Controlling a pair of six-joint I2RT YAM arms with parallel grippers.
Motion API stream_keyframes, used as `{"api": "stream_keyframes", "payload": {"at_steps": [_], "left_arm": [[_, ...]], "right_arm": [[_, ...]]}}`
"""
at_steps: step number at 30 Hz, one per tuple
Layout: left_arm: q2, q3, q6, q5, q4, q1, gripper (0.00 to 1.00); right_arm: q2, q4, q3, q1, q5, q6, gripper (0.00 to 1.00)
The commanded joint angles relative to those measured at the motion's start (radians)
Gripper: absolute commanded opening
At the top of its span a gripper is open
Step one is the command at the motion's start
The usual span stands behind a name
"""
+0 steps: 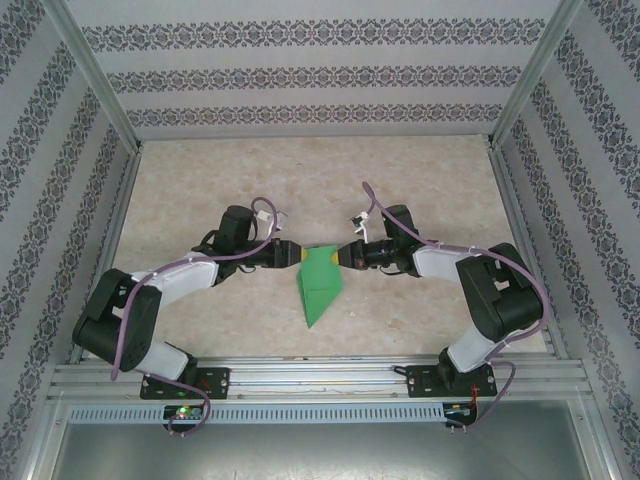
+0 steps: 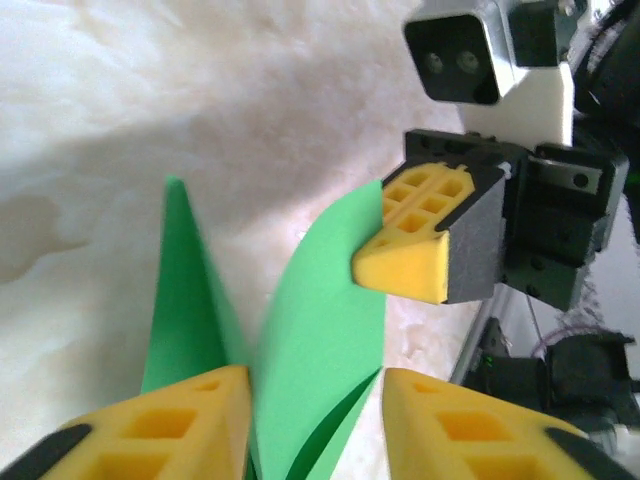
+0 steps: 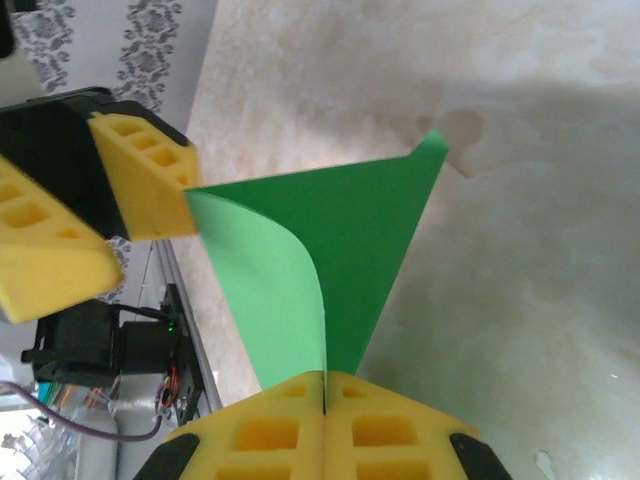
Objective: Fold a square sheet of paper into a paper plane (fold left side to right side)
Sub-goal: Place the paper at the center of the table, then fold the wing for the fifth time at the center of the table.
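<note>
Two grippers meet over the folded green paper (image 1: pixel 320 285) at mid-table, its tip pointing to about 6 o'clock. My right gripper (image 3: pixel 325 385), at the paper's 2 o'clock, is clenched on the upper edge, yellow pads pressed flat together. My left gripper (image 2: pixel 315 388), at 10 o'clock, is released: its fingers (image 2: pixel 180 425) stand apart, with a raised flap between them, ungripped.
</note>
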Motion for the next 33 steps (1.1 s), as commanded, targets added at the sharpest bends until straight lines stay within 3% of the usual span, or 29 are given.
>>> {"api": "stream_keyframes", "payload": {"at_steps": [1,6,12,17,21,33], "left_arm": [[-0.112,0.004,0.095,-0.147,-0.152,0.015,0.44],[-0.272,0.05,0.217,-0.333,-0.373,-0.04,0.44],[-0.31,0.115,0.279,-0.567,-0.553,-0.282,0.43],[-0.165,0.195,0.276,-0.764,-0.592,-0.513,0.45],[-0.009,0.278,0.282,-0.863,-0.61,-0.628,0.48],[0.31,0.453,0.28,-1.043,-0.718,-0.723,0.55]], "right_arm": [[0.013,-0.06,0.039,0.008,0.075,0.033,0.0],[0.02,-0.159,0.073,0.006,0.139,0.131,0.0],[0.018,-0.182,0.087,0.005,0.163,0.292,0.0],[0.036,-0.192,0.098,-0.002,0.178,0.36,0.0],[0.037,-0.184,0.095,-0.012,0.194,0.392,0.0],[0.042,-0.172,0.087,-0.019,0.203,0.417,0.0]]}}
